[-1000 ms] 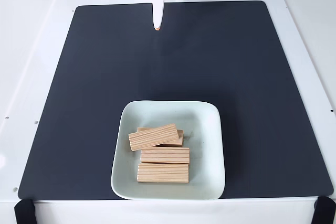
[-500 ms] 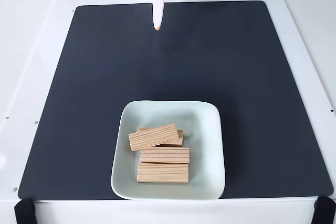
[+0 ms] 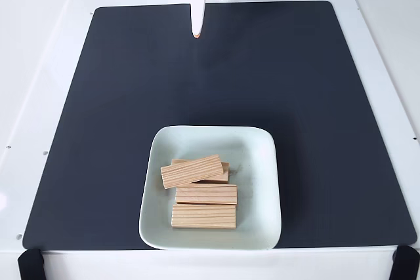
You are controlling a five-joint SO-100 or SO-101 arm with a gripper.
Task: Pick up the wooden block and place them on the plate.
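Task is looking done, judging from the layout: all four wooden blocks are sitting inside the plate (image 3: 262, 162), none lying on the black mat (image 3: 98, 129) around it. No pick appears left.

The blocks, placed relative to the plate's centre: top block (image 3: 191, 171) is lying tilted, leaning over the second block (image 3: 225, 174), which is peeking out from under it, both just left of centre. Third block (image 3: 206, 194) is lying flat just below those, fourth block (image 3: 203, 216) touching or nearly touching it, nearest the plate's front rim. Right third of the plate is staying bare.

Blocks are showing light pine with lengthwise grain lines. Plate is pale mint, square, rounded corners, raised rim.

Gripper (image 3: 196, 33) is hanging well apart from the plate, at the mat's far edge, carrying nothing. Fingers are looking pressed together into one narrow point with an orange tip.
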